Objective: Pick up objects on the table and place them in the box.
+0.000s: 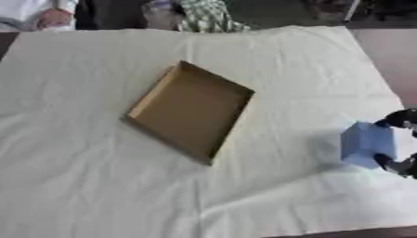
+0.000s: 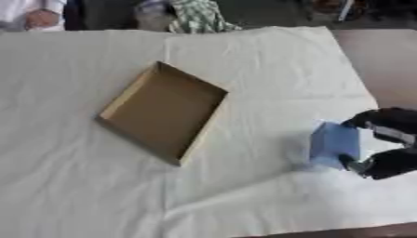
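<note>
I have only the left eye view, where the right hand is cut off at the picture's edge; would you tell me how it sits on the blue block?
Observer: The right eye view shows more of the right hand: it is curled round the right side of the blue block, one dark part at the top corner and one at the bottom.
Operator: Thank you. Does the left hand show there?
Observer: No, the left hand is not in that view either.
</note>
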